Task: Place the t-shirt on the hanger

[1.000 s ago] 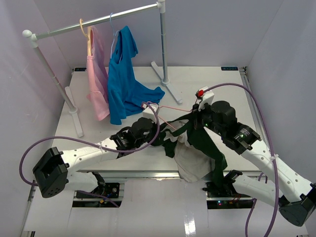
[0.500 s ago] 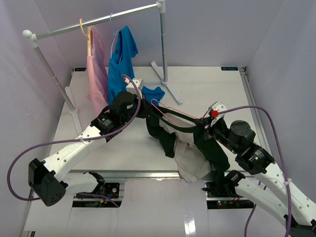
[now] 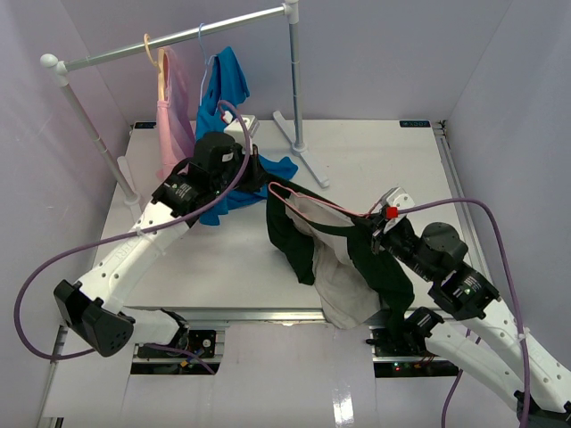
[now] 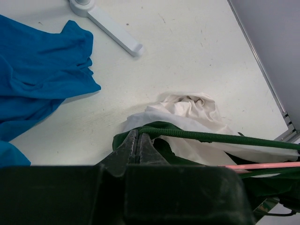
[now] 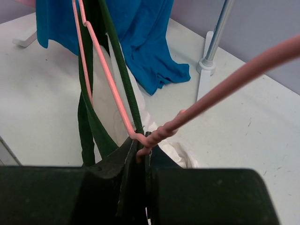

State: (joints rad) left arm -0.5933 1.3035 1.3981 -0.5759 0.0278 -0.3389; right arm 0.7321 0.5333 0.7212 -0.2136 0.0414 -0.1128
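Observation:
The t-shirt (image 3: 303,241), dark green over a white body, hangs stretched between my two grippers above the table's near middle. Its white hem (image 3: 348,299) droops over the front edge. My left gripper (image 3: 264,183) is shut on the green collar band (image 4: 197,136), which runs taut to the right in the left wrist view. The pink wire hanger (image 3: 326,203) lies through the neck opening, from the left gripper's side across to the right one. My right gripper (image 3: 375,230) is shut on the hanger's twisted neck (image 5: 159,136), with the hook's wire (image 5: 234,77) rising up and right.
A grey clothes rack (image 3: 178,37) stands at the back, with its right foot (image 3: 303,152) on the table. From it hang a pale pink garment (image 3: 178,116) and a bright blue shirt (image 3: 227,107), whose hem lies right behind my left wrist.
My left arm has swung back and left with the collar in its grip, stretching the shirt wide. My right arm has drawn toward the near right, still on the hanger.

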